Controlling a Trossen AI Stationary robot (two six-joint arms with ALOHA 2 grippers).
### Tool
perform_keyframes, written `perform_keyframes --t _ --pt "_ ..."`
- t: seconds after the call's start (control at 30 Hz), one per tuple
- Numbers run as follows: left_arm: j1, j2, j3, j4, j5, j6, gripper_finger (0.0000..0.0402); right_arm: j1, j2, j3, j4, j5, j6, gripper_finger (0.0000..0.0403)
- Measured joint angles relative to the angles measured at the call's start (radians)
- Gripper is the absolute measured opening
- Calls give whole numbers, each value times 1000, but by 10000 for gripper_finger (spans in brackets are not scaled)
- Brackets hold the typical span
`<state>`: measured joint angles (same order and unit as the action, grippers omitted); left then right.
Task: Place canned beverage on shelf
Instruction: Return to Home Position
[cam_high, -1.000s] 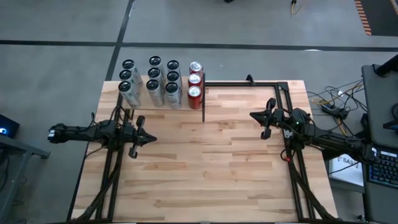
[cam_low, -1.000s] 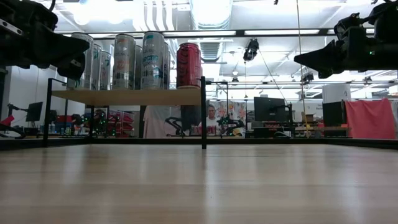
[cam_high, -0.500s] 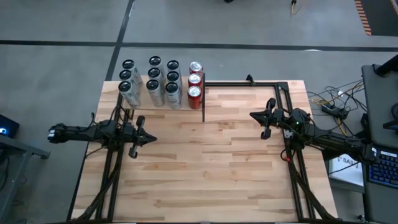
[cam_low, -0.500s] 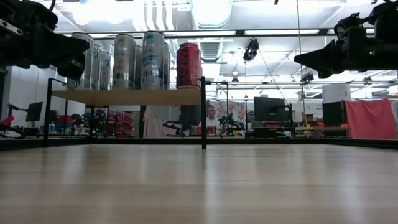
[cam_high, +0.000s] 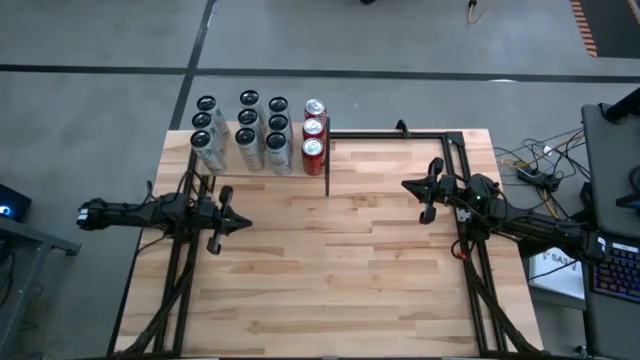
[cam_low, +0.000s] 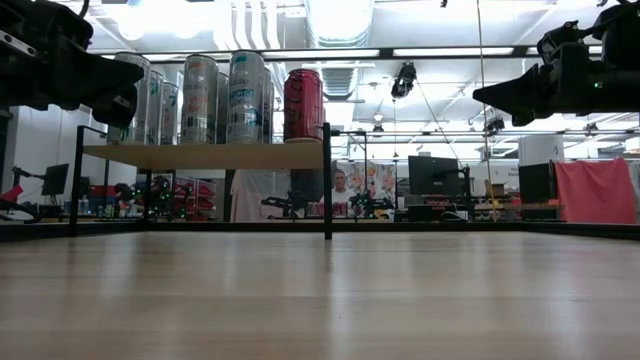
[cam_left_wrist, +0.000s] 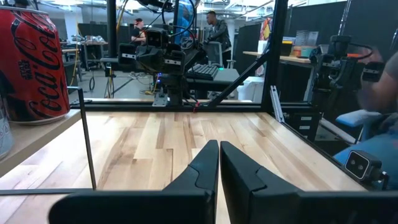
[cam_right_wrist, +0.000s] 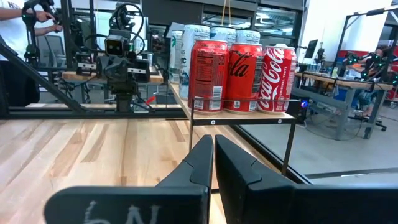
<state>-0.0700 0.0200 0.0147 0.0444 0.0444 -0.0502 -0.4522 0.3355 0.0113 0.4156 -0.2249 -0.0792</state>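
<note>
At table's 11 o'clock, shelf carries every visible can, cans in rows. L gripper at 9, R gripper at 3, both pinched closed, holding nothing. Placing looks done; only homing left.

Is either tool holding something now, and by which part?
Nothing is held. The left tool and the right tool are shut and empty; the cans stand on the shelf.

**Workshop surroundings of the bench**

A grey concrete floor surrounds the table, with an orange hazard stripe at its far right. Loose cables lie beside a dark desk. Overhead, strip lights and pale ducting cross the ceiling. Monitors, a red cloth and a person occupy the far room.
</note>
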Motion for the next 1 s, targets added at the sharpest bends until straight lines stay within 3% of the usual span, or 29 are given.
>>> perform_keyframes --t 0.27,0.33,0.47,0.57,0.7,0.83,1.0 --pt "0 0 0 0 0 0 0 18 -5 0 -2 7 0 9" --pt "0 0 0 0 0 0 0 27 -12 0 -13 13 -62 9" --pt "0 0 0 0 0 0 0 38 -66 0 -125 19 -164 9" --pt "0 0 0 0 0 0 0 71 -127 0 -239 20 -74 9" --pt "0 0 0 0 0 0 0 142 -222 0 -377 102 -179 9" --pt "0 0 0 0 0 0 0 210 -294 0 -400 213 -215 9" --pt "0 0 0 0 0 0 0 279 -335 0 -399 254 -223 9"
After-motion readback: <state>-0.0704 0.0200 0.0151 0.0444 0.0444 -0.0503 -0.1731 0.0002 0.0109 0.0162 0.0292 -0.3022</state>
